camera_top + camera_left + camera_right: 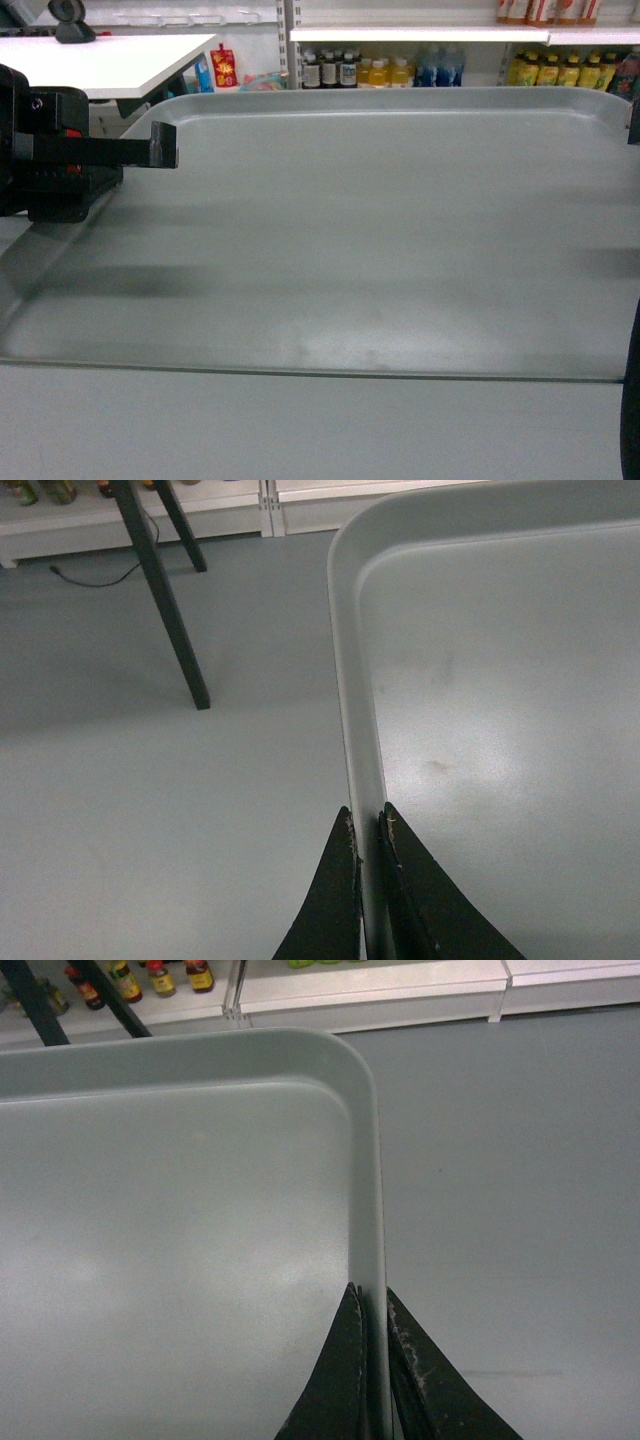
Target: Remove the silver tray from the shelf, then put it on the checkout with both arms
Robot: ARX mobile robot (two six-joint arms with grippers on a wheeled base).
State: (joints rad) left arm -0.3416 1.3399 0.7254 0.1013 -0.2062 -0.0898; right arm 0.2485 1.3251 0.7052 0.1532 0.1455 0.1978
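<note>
The silver tray (380,230) fills the head view, held in the air over the grey floor. My left gripper (165,145) is shut on its left rim near the far corner; in the left wrist view the gripper (368,822) pinches the rim of the tray (500,700) between both fingers. My right gripper (372,1302) is likewise shut on the right rim of the tray (180,1220). In the head view only a black sliver of the right arm (633,400) shows. The white checkout (110,60) stands at the far left. The shelf (420,33) is behind.
Rows of bottles (380,72) line the store shelves beyond the tray. Black table legs (165,600) stand on the floor left of the tray, with a cable beside them. A low white shelf base (400,990) runs along the floor ahead.
</note>
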